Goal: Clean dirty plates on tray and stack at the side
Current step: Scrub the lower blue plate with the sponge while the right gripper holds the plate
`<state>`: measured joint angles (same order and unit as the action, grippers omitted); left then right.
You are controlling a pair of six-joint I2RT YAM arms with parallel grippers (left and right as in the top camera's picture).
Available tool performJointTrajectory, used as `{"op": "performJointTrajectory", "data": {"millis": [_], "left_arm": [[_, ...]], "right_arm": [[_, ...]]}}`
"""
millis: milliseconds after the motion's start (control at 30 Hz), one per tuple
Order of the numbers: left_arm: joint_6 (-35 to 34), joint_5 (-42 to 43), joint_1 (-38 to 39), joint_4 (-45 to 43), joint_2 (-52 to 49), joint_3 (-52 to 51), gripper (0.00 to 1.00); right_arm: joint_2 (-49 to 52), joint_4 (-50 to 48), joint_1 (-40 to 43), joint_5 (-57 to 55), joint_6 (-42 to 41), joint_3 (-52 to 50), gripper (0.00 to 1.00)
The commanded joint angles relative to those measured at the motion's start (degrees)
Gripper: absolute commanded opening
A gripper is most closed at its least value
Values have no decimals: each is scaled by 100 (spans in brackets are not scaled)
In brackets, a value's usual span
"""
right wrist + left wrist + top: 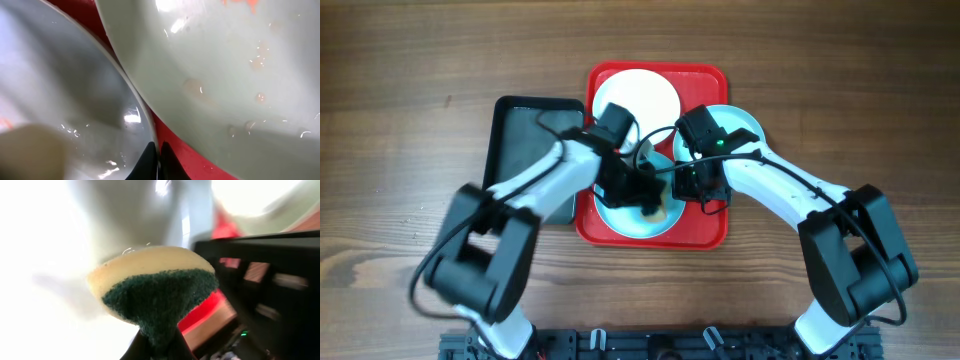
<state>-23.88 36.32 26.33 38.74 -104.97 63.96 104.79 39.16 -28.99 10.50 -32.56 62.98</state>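
Note:
The red tray (pixel 710 228) holds three plates: a white one (pixel 638 92) at the back, a pale blue one (pixel 740 122) at the right, and a pale blue one (pixel 625 220) at the front. My left gripper (pixel 650 200) is shut on a yellow sponge with a green scouring side (pixel 155 285), held against the front plate. My right gripper (pixel 158 157) is shut on that plate's rim (pixel 145 115), at its right edge. The right plate (pixel 225 75) lies just beyond, with faint orange smears and water drops on it.
A smaller black tray (pixel 520 140) lies on the wooden table, touching the red tray's left side. Both arms cross over the front half of the red tray, and my right arm's black body (pixel 270 280) fills the right of the left wrist view.

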Motion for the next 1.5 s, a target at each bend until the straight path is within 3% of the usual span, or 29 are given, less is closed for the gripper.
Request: {"op": "performJointTrajectory", "data": {"millis": [0,267,533,1233,1467], "left_arm": [[-31,-455,-323,173,750,-11,4],[-396,-2822,-74,942,999,-13,4],[-1134,-3646,579,844,831,-28,4],[-859,-3552,442,662,15,-46,4],[-833,-3377,439,-7,15,-501,4]], "right_arm": [[85,-74,-42,157,-44,-4,4],[85,-76,-39,157,-46,-4,4],[85,-76,-39,157,-46,-4,4],[85,-79,-39,157,-46,-4,4],[85,-74,-42,157,-39,-4,4]]}}
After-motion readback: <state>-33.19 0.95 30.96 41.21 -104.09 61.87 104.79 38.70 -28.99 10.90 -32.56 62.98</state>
